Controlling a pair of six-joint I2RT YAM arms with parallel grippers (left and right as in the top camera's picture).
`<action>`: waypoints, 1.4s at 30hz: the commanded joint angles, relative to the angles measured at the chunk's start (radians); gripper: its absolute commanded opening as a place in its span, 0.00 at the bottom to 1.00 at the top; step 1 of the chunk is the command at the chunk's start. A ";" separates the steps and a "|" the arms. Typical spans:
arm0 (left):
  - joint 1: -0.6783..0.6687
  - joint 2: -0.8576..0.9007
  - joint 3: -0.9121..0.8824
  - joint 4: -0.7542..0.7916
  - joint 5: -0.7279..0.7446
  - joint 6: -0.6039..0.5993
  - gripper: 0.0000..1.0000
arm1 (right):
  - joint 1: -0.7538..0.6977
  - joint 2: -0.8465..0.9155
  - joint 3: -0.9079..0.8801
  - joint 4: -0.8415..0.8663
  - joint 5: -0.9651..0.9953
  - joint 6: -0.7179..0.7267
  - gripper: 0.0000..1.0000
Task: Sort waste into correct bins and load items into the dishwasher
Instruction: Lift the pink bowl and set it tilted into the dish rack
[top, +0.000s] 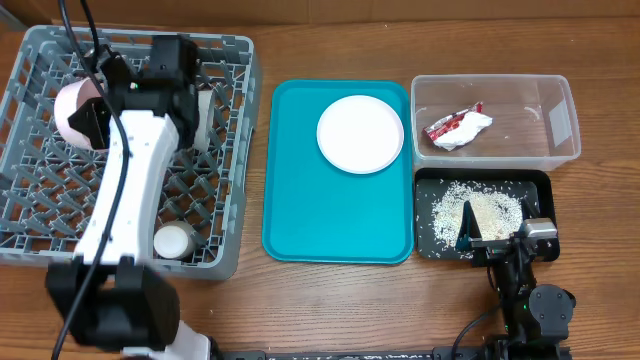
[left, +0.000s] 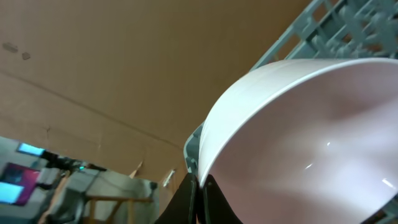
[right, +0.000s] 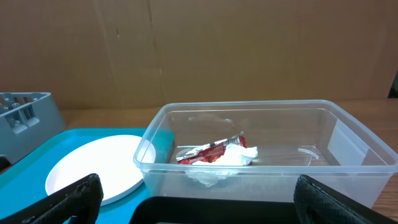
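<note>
Loading in hand: the left hand (left: 200, 198) is clamped on the rim of the pinkish bowl (left: 298, 137), which is tipped on edge over the upper-left corner of the grey rack (top: 40, 200). Next move, as I judge it — settle the bowl between the grid ribs, then release.

The plate (top: 360, 133) waits on the teal tray (top: 300, 200), centre frame. The right hand (right: 202, 208) gapes empty at lower right, by the black tray (top: 540, 185) of rice (top: 480, 210). The wrapper (top: 455, 127) lies in the clear tub (top: 560, 90). No obstruction noted.

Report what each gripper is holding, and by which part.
The left gripper pinches the pinkish bowl by its rim, over the dish rack. The right gripper is open and holds nothing.
</note>
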 joint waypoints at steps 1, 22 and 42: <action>0.020 0.082 0.006 0.016 -0.024 0.026 0.04 | -0.005 -0.012 -0.011 0.004 0.002 -0.004 1.00; -0.013 0.308 0.002 0.098 0.051 0.062 0.04 | -0.005 -0.012 -0.011 0.004 0.002 -0.004 1.00; -0.082 0.306 0.002 -0.002 0.089 0.059 0.22 | -0.005 -0.012 -0.011 0.004 0.002 -0.004 1.00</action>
